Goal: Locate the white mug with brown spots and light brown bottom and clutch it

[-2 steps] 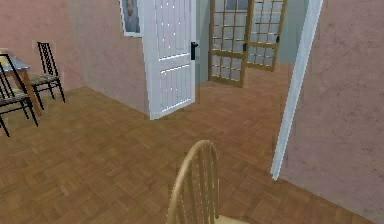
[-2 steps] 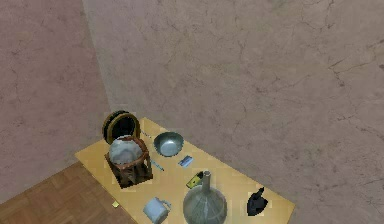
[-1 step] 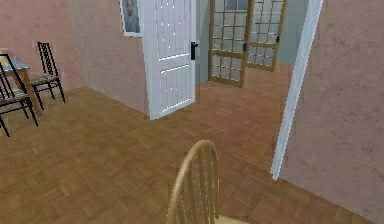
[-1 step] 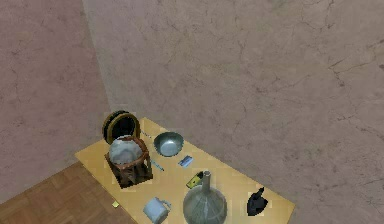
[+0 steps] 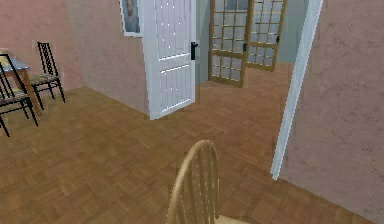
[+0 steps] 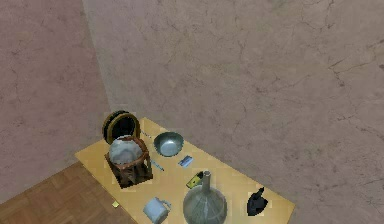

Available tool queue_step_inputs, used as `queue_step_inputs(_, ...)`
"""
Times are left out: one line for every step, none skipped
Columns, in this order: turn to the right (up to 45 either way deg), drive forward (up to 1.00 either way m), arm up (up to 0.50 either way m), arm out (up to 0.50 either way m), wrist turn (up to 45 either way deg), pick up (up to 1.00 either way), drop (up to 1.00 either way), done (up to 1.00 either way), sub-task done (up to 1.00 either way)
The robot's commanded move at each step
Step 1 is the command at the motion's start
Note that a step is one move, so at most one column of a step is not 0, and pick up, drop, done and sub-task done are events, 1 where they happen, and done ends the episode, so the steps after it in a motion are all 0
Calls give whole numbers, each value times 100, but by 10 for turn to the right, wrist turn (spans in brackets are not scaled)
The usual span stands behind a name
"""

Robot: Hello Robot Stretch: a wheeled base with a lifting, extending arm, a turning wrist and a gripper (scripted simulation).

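A light wooden table [image 6: 235,180] stands against a pinkish wall in the arm side view. Near its front edge sits a small pale cup-like thing [image 6: 155,209]; I cannot make out spots on it. Farther back, a brown container [image 6: 130,162] holds something white and mottled. A grey bowl [image 6: 168,145] sits behind it, with a dark round plate [image 6: 118,124] propped upright at the table's far corner.
A glass flask-shaped vase [image 6: 204,203], a small dark object [image 6: 258,201] and a grey card [image 6: 186,160] share the table. In the forward view, a wooden chair back [image 5: 195,185] is close ahead. Beyond it are a white door [image 5: 170,55], glass-paned doors [image 5: 230,40] and dark chairs [image 5: 45,72].
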Motion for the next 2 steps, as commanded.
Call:
queue_step_inputs(0, 0, 0, 18, 0, 0, 0, 0, 0)
queue_step_inputs(0, 0, 0, 0, 450, 0, 0, 0, 0)
